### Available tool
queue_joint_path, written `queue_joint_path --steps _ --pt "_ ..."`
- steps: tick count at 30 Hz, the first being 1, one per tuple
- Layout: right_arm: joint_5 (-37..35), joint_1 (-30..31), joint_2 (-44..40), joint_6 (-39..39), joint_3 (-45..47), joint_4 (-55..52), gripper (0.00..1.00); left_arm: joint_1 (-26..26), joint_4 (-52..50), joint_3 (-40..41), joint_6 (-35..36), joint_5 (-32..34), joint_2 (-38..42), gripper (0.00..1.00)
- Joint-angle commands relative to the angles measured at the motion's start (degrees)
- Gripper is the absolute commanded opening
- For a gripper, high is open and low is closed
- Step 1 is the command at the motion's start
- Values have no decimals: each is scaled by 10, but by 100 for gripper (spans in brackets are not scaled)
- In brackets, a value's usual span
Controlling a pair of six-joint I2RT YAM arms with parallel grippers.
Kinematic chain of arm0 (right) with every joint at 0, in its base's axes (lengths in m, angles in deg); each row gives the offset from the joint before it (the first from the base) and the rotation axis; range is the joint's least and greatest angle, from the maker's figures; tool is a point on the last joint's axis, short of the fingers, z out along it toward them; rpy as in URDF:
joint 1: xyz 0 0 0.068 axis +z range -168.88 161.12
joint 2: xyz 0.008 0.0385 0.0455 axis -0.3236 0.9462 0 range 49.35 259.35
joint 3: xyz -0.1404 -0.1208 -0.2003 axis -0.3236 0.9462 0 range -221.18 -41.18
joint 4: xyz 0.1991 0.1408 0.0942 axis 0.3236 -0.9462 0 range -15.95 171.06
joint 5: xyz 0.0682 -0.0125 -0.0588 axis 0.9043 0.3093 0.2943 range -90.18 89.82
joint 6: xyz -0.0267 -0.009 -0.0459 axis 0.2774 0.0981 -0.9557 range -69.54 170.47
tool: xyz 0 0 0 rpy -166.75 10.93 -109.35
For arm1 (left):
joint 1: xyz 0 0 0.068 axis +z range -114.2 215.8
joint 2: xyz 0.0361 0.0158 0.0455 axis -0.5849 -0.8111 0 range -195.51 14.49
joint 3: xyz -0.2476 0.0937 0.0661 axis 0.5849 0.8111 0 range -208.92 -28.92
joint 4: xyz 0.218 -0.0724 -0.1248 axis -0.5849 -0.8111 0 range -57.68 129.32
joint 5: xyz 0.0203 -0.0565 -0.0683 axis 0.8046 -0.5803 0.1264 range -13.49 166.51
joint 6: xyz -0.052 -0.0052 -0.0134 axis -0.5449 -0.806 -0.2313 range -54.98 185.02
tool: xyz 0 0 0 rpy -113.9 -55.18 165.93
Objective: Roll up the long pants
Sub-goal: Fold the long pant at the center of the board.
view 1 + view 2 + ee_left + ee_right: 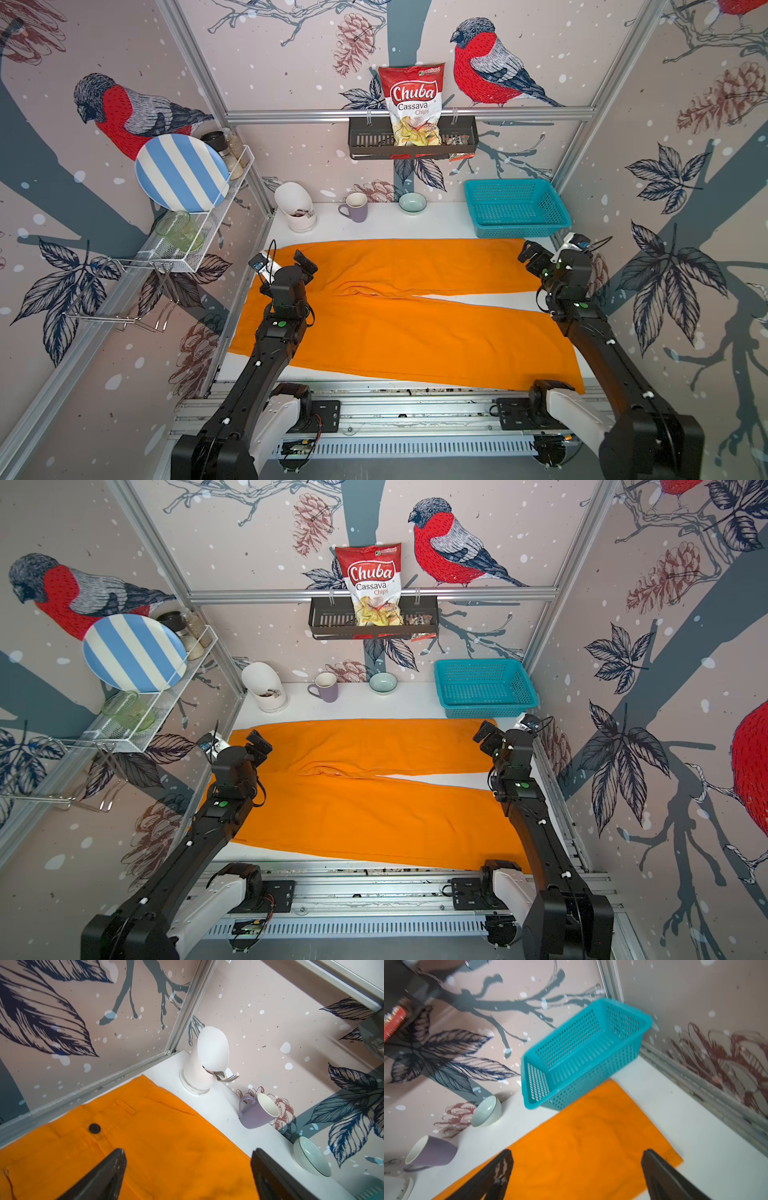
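Note:
The long pants (395, 328) (365, 812) lie flat and spread on the white table in both top views, waist at the left and the two legs running right with a narrow gap between them. My left gripper (291, 262) (244, 744) hovers open over the waist end. The left wrist view shows the orange cloth (166, 1147) and the dark waist button (95, 1128) beneath the open left gripper (188, 1153). My right gripper (539, 254) (495, 736) is open above the far leg's hem (581, 1147). Nothing sits between the jaws of the right gripper (577, 1154).
A teal basket (515, 205) (583, 1053) stands at the back right, touching the far leg's edge. Along the back stand a purple mug (355, 206), a pale bowl (412, 203) and a white utensil holder (296, 205). A wire rack with a striped plate (180, 172) juts from the left wall.

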Motion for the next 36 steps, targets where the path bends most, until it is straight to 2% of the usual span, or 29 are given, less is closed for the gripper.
queue_joint_path --steps 1,4,8,12,17,21,25,28,36 --pt "-11 -2 -26 78 -15 -203 100 0 -142 -20 -79 -78 5 96" --pt "-42 -5 -61 135 -9 -279 100 2 -194 -24 -117 -114 8 96" --pt "-50 -13 -107 165 6 -358 100 4 -230 -23 -123 -167 14 96" --pt "-66 -21 -134 203 31 -425 100 4 -264 -22 -127 -184 15 96" --pt "-88 -26 -120 263 32 -460 100 5 -257 1 -134 -197 14 96" --pt "-38 -40 -97 285 62 -428 100 7 -244 11 -134 -197 3 96" --pt "-6 -41 -67 270 93 -369 100 25 -225 19 -115 -216 -21 95" --pt "16 -39 -39 254 106 -332 94 33 -207 24 -99 -241 -43 95" --pt "34 -37 27 237 138 -236 96 37 -179 40 -91 -253 -52 95"
